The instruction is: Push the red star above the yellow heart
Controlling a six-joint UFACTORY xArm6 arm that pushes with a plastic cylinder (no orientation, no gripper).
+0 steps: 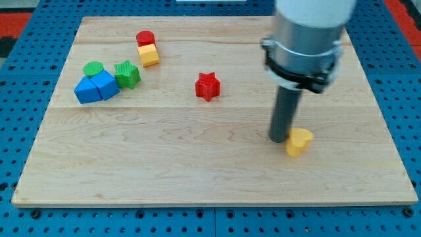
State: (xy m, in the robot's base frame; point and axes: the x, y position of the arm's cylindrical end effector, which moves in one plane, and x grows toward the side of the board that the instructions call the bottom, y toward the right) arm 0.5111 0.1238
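The red star [206, 86] lies near the middle of the wooden board [197, 164]. The yellow heart [299, 141] lies to the right of centre, lower than the star and well to its right. My tip [279, 139] rests on the board just left of the yellow heart, touching or almost touching it. The rod rises from there to the grey arm body [308, 39] at the view's top right. The star is about a hundred pixels up and left of my tip.
At the upper left, a red cylinder [145, 38] sits against a yellow block [149, 54]. Left of them is a cluster: a green cylinder [93, 68], a green star [127, 74] and two blue blocks [96, 87]. Blue pegboard surrounds the board.
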